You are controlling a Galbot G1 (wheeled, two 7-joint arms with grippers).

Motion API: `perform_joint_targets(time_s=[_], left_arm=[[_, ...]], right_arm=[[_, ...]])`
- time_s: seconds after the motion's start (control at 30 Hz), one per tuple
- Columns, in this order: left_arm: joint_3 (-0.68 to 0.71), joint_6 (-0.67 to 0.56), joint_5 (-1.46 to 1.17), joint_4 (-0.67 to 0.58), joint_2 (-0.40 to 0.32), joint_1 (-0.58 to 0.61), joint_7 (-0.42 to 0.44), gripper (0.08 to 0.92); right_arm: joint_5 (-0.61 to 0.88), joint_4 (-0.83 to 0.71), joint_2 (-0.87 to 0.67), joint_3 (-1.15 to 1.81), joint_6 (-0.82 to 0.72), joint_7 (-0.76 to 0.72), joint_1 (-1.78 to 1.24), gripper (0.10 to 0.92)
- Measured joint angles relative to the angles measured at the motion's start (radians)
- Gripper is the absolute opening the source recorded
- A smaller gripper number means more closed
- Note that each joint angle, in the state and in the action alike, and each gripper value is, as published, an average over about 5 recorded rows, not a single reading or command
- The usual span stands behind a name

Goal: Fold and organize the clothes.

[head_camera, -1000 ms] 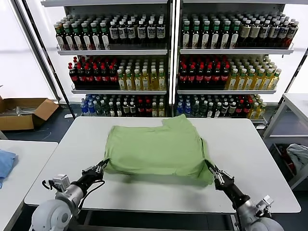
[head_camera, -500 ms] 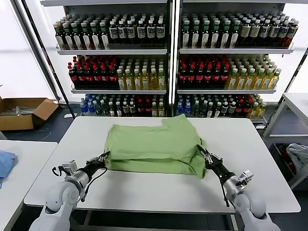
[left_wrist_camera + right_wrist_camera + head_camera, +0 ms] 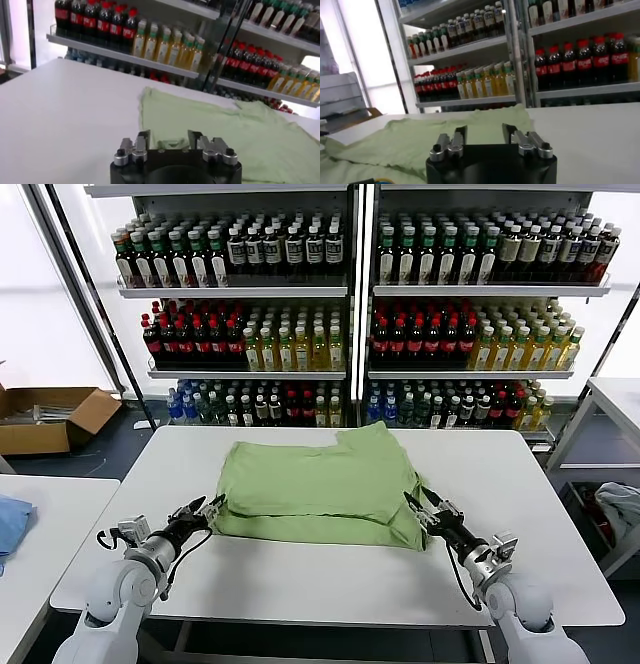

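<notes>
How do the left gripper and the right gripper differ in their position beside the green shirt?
The left gripper sits at the near left corner of the green shirt, while the right gripper sits at its near right corner. The left gripper lies just off the cloth over the bare table; the right gripper lies against the folded edge. They share this: both are open, both hold nothing, both are low by the shirt's near edge.

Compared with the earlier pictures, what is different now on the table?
The near edge of the green shirt was carried away from the robot and folded over. The left gripper and right gripper let go of its corners and stand open. The white table and bottle shelves stayed unchanged.
</notes>
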Motion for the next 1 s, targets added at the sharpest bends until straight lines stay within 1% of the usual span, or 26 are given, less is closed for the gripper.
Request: perform_joint_targets(time_s=[0.1, 0.2, 0.27, 0.63, 1.0], left_arm=[[-0.001, -0.005, 0.009, -0.024, -0.001, 0.028, 0.0, 0.743], [0.002, -0.01, 0.023, -0.037, -0.003, 0.056, -0.001, 0.803], [0.005, -0.013, 0.033, -0.041, -0.005, 0.07, -0.002, 0.818], [0.002, -0.025, 0.056, -0.083, -0.01, 0.111, -0.005, 0.823], [0.012, -0.028, 0.062, -0.101, 0.001, 0.122, -0.005, 0.823]], right_arm=[[-0.022, 0.039, -0.001, 0.014, -0.017, 0.026, -0.037, 0.803], [-0.046, 0.074, 0.003, 0.021, -0.038, 0.052, -0.075, 0.82], [-0.062, 0.093, 0.007, 0.024, -0.05, 0.066, -0.095, 0.822], [-0.102, 0.168, 0.018, 0.038, -0.084, 0.101, -0.147, 0.823], [-0.123, 0.181, 0.036, 0.044, -0.092, 0.109, -0.166, 0.823]])
